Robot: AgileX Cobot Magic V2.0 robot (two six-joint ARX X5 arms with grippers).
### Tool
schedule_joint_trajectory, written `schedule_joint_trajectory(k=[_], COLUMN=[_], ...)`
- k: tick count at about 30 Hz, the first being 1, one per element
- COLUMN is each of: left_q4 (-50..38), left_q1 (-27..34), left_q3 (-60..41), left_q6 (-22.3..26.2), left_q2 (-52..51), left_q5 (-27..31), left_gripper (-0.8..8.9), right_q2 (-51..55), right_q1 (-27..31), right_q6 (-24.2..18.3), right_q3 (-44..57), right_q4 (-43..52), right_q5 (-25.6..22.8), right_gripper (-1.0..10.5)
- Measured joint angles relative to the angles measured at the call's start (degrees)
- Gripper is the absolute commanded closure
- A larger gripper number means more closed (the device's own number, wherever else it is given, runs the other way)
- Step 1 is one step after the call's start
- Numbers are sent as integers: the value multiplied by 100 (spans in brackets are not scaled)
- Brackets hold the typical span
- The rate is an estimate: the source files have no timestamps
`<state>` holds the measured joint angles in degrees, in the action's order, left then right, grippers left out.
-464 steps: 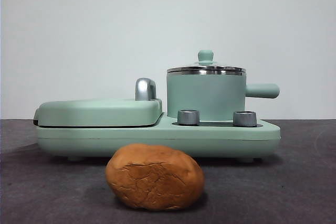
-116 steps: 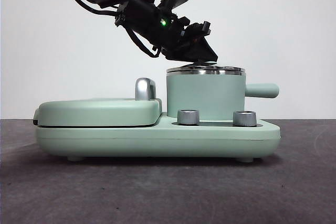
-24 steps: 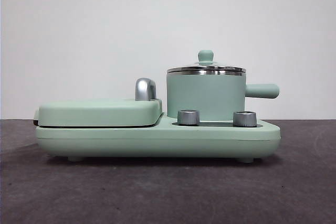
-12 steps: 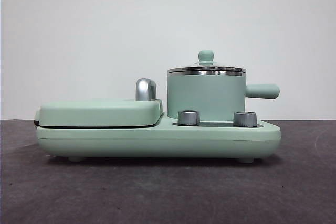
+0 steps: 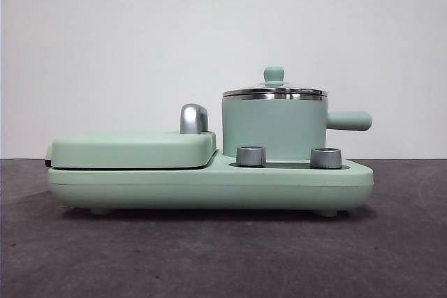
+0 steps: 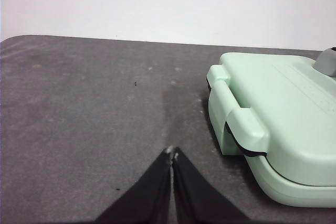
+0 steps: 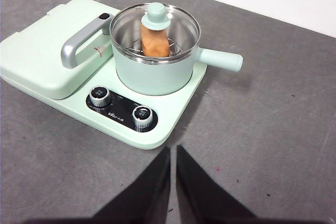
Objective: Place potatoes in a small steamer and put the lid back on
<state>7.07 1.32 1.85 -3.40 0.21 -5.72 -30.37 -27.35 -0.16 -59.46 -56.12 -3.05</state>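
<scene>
Both grippers, left gripper and right gripper, hang pinched shut holding nothing, well clear of the small steamer, where the potato sits under the lid, long axis pointing away from the right jaws.

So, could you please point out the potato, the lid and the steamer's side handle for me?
potato [image 7: 155, 44]: right wrist view, skin seen through the glass.
lid [image 7: 156, 15]: right wrist view, green knob.
steamer's side handle [image 5: 349, 121]: front view, mid-length.
</scene>
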Motion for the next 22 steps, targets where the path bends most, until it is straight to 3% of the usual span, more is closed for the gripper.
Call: schedule_joint_trajectory(k=[12,15,18,22], left_q4=[0,0,-2,0], left_q1=[0,0,0,0], left_q3=[0,0,0,0], left_q6=[0,0,0,0], left_q2=[0,0,0,0], left_q5=[0,0,-2,0], left_gripper=[807,807,807,807], right_q2=[0,0,66,667], right_q1=[0,4,74,708], right_q6=[-151,-323,-439,-586], right_q3=[0,7,251,1344], right_q4=[33,168,734,1893], right_q5=[-17,-363,-719,-581], right_gripper=[932,932,932,932])
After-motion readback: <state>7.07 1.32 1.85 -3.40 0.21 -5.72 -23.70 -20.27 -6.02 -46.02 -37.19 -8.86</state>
